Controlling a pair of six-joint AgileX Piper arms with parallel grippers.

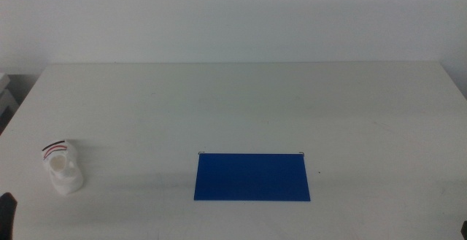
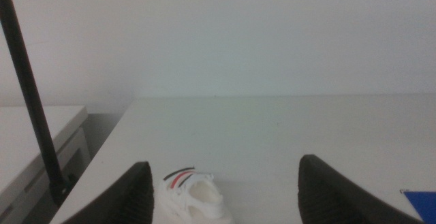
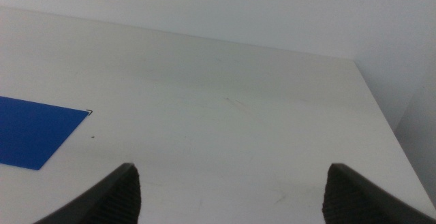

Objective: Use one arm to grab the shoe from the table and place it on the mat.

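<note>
The white shoe [image 1: 63, 169] with black and red straps stands on the white table [image 1: 241, 101] at the front left, well left of the dark blue mat [image 1: 252, 176]. My left gripper [image 2: 225, 210] is open; the shoe [image 2: 194, 198] sits just ahead of it, near one jaw. In the middle view only a dark bit of the left arm [image 1: 6, 212] shows at the bottom left corner. My right gripper [image 3: 231, 207] is open and empty over bare table, with the mat's corner [image 3: 34, 132] off to one side. A dark bit of the right arm shows at the bottom right corner of the middle view.
A grey unit [image 2: 34, 149] and a black pole [image 2: 30, 94] stand beyond the table's left edge. The table's right edge [image 3: 381, 115] runs close to the right gripper.
</note>
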